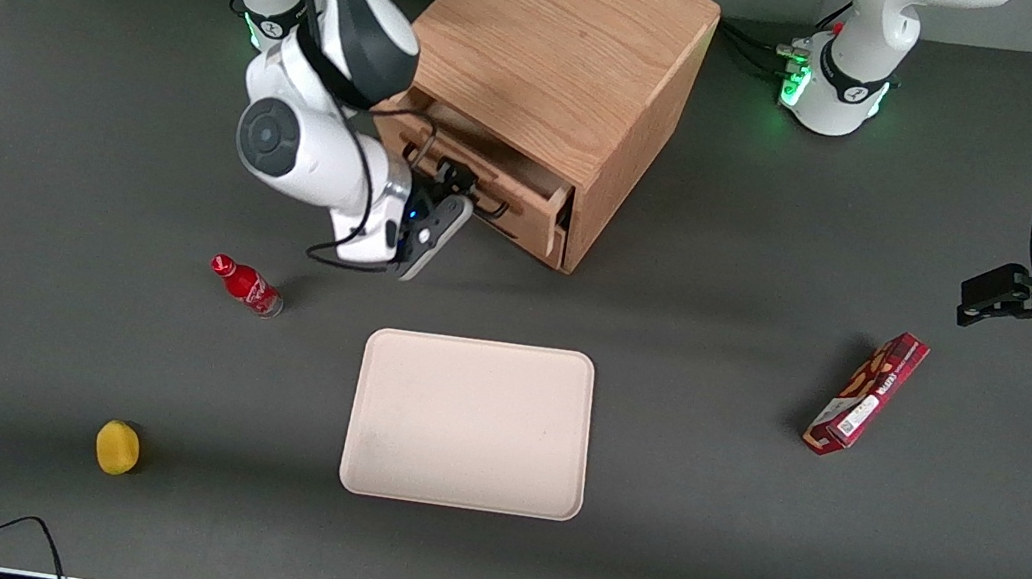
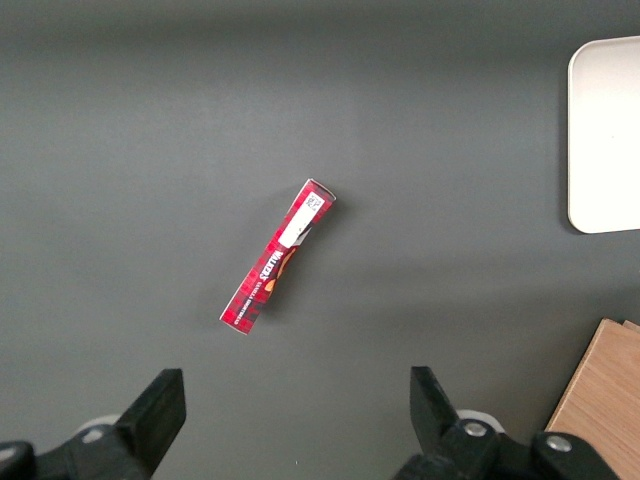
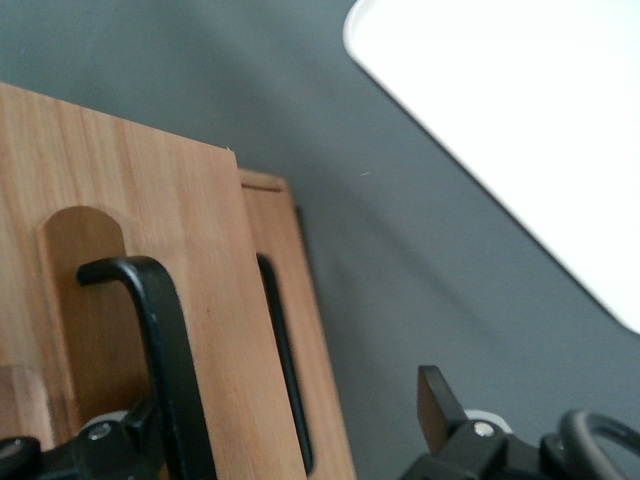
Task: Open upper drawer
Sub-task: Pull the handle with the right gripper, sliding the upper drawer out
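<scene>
The oak cabinet (image 1: 561,43) stands near the back of the table. Its upper drawer (image 1: 515,190) is pulled part way out, so its front (image 3: 150,200) stands forward of the lower drawer front (image 3: 318,340). The upper drawer's black bar handle (image 3: 165,330) runs along its front (image 1: 493,212). My right gripper (image 1: 454,190) is at this handle, in front of the drawer. It is open: one finger (image 3: 115,440) lies against the handle, and the other finger (image 3: 436,400) is well apart over the grey table. The drawer front edge lies between them (image 3: 280,425).
A beige tray (image 1: 469,422) lies nearer the front camera than the cabinet. A red bottle (image 1: 247,285) lies beside my arm, and a yellow object (image 1: 117,448) sits nearer the camera. A red box (image 1: 867,393) lies toward the parked arm's end.
</scene>
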### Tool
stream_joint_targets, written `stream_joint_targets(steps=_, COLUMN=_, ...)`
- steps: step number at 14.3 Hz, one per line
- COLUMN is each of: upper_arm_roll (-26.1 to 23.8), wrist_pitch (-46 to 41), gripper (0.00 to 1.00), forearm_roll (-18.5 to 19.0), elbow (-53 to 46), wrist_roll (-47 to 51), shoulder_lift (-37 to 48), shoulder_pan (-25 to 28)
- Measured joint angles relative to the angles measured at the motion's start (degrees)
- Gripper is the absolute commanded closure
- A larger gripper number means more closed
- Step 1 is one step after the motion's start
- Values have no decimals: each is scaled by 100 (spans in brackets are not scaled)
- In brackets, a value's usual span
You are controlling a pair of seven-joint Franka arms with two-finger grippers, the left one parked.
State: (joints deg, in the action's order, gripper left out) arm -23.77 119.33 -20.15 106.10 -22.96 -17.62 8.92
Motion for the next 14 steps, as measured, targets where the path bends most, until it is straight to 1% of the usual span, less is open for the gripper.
stream_joint_targets(steps=5, upper_arm_roll=398, wrist_pitch=-558, gripper=0, forearm_roll=131, elbow=-762, wrist_roll=-278, shoulder_lift=-391, shoulder_pan=-27)
stream_joint_targets(steps=9, upper_arm_roll=733, wrist_pitch=-790, gripper=0, forearm_roll=138, elbow=-1245, wrist_roll=-605, shoulder_lift=-711, shoulder_pan=-33)
stream_joint_targets(steps=12, upper_arm_roll=935, wrist_pitch=-884, gripper=0, forearm_roll=236, elbow=-1593, wrist_roll=-828, shoulder_lift=-979, shoulder_pan=-33)
stream_joint_targets(steps=14, upper_arm_roll=1123, wrist_pitch=-1153, gripper=0, forearm_roll=264, elbow=-1942, wrist_roll=-979, shoulder_lift=-1177, shoulder_pan=-34)
